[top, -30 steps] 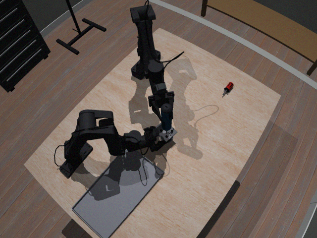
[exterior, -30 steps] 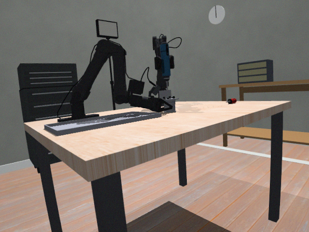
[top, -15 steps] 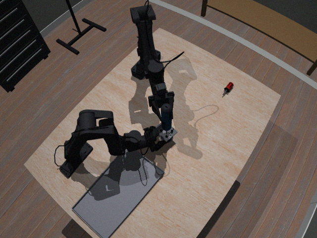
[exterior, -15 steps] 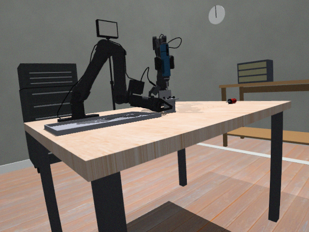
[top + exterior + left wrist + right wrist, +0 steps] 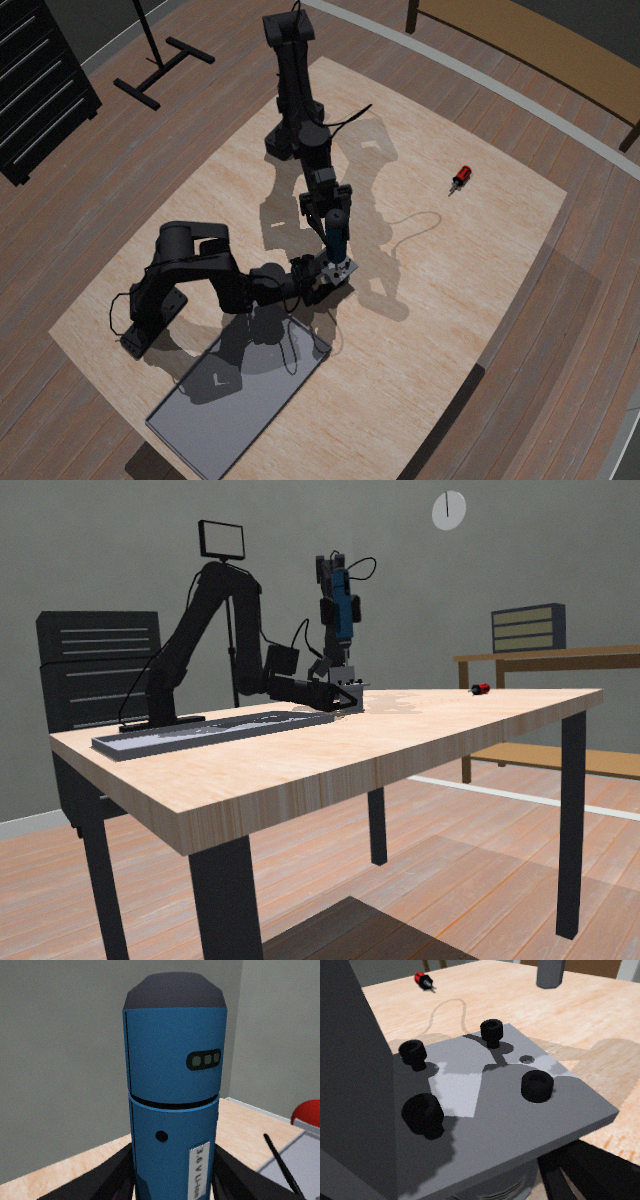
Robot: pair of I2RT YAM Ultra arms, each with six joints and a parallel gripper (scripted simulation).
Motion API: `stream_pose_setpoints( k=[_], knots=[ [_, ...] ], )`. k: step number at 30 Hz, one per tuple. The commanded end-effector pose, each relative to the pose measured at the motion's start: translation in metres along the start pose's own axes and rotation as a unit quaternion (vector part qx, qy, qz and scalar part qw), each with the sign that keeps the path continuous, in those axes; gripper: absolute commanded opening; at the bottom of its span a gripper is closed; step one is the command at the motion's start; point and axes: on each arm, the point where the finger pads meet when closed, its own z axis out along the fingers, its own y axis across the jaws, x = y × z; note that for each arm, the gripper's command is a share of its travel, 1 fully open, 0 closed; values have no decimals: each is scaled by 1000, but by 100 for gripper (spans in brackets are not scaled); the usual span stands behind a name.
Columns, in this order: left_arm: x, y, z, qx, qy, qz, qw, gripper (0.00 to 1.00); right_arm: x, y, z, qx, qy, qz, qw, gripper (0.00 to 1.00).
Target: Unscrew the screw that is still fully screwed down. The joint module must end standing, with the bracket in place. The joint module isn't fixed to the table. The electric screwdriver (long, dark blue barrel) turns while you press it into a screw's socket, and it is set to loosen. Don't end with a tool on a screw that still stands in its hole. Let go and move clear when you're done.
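Observation:
My left gripper (image 5: 330,223) (image 5: 342,609) is shut on the electric screwdriver (image 5: 336,241) (image 5: 342,604) (image 5: 175,1075), held near upright above the module, bit down. The bit appears above the screws; its exact tip position is unclear. My right gripper (image 5: 347,700) is shut on the joint module (image 5: 358,699) (image 5: 505,1187) low at its side; the module stands upright. The bracket (image 5: 570,1105) (image 5: 341,674) lies on top. One screw (image 5: 537,1086) sits flush; three others (image 5: 492,1032) (image 5: 413,1055) (image 5: 422,1115) stand raised on their shanks. A small empty hole (image 5: 527,1059) shows.
A red-handled screwdriver (image 5: 462,175) (image 5: 480,688) (image 5: 423,980) lies far off on the table. A shallow grey tray (image 5: 206,421) (image 5: 124,753) lies beside the right arm. A grey faceted end (image 5: 550,974) hangs at the right wrist view's top, perhaps the bit.

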Motion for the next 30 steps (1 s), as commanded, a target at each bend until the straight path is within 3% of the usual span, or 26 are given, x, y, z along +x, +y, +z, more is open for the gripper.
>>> stream_pose_setpoints(
  k=[1,3,6,10,14,17,20,23,30],
  knots=[
    [-42,-3,0,0,-69,-3,998,42,-2,0,1,1,-1,1,1000,59],
    [-42,-3,0,0,-69,-3,998,42,-2,0,1,1,-1,1,1000,59],
    [-16,-3,-2,0,-42,-2,999,42,-2,0,1,1,-1,1,1000,59],
    [-34,-4,2,1,-66,-3,998,42,-2,0,1,1,-1,1,1000,59],
    [-10,-3,-2,0,-42,-2,999,42,-2,0,1,1,-1,1,1000,59],
    [-37,-4,0,1,-75,-3,997,42,-2,0,1,1,-1,1,1000,59],
    [-38,-4,0,1,-76,-3,997,42,-2,0,1,1,-1,1,1000,59],
    [-18,-4,3,0,-55,-2,998,42,-2,0,1,1,-1,1,1000,59],
    [-16,-4,1,1,-58,-2,998,42,-2,0,1,1,-1,1,1000,59]
  ],
)
